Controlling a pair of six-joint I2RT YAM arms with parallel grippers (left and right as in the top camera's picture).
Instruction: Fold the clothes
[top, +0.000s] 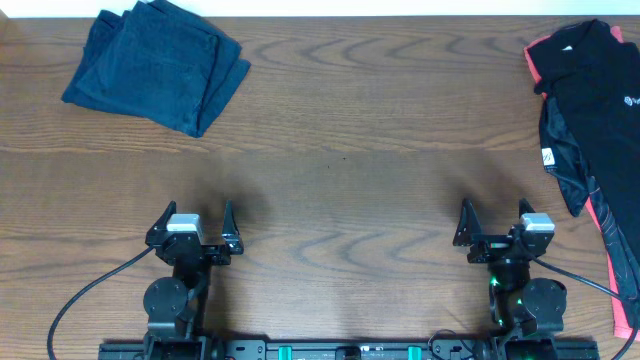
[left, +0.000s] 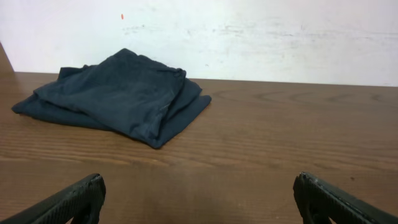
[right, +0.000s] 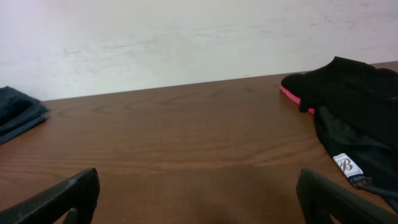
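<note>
1. The dark blue garment (top: 155, 65) lies at the far left corner of the table (top: 340, 180), already folded into a thick, layered bundle. Its edges are stepped and slightly uneven, with one corner pointing toward the middle of the table.
2. The black garment (top: 590, 110) lies along the right edge, unfolded and rumpled. Coral-pink trim runs along its far edge and down its left side. A small white label (right: 346, 165) shows on its near part, and a small pale logo sits on the fabric farther right.
3. The two garments are well apart, with bare wood between them.
4. The left gripper (top: 197, 215) sits at the near left of the table, its fingers spread wide and holding nothing. Through the left wrist camera the blue bundle lies ahead and to the left.
5. The right gripper (top: 495, 215) sits at the near right, likewise spread wide and empty. The black garment lies ahead of it and to its right.
6. The table is dark brown wood with a strong wavy grain.
7. A plain white wall (left: 249, 37), faintly scuffed, stands behind the table's far edge.
8. Black cables (top: 90, 290) loop out from the arm bases at the near edge.
</note>
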